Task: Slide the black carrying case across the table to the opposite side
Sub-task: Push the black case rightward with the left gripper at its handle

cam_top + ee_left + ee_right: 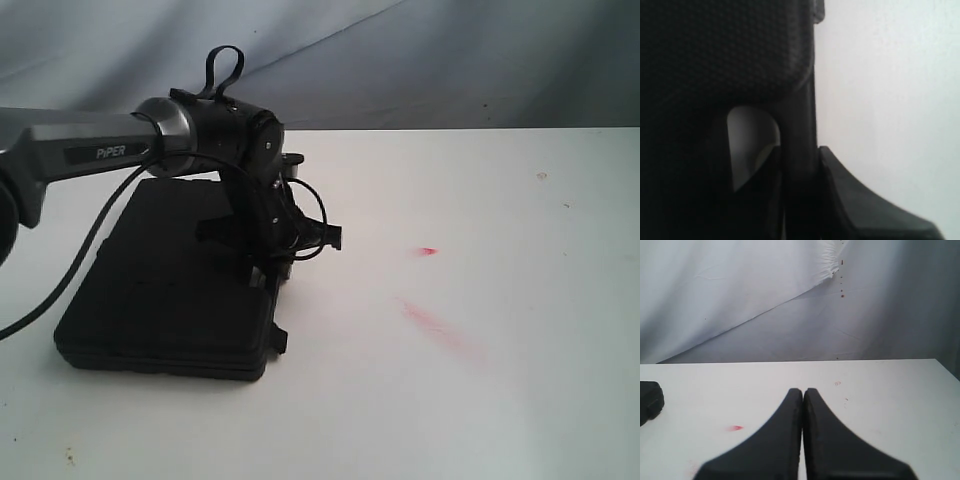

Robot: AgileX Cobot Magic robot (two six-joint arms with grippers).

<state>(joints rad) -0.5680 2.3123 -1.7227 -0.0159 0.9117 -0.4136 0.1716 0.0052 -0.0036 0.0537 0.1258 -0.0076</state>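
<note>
Black textured flat carrying case [150, 270] sits left of centre in exterior frame, on wide white tabletop [480, 400]. Left gripper [272, 275] down at case's right edge, fingers [865, 210] clamped either side of rim. Right gripper [803, 390] pinched together, empty, above tabletop. Red smears [440, 328] right of case.

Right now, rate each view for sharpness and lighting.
Exterior view: evenly lit, sharp, though the black case shows little detail. Left wrist view: too close, case edge and jaws dark and soft. Right wrist view: shut jaws blurred, table and backdrop clearer.
</note>
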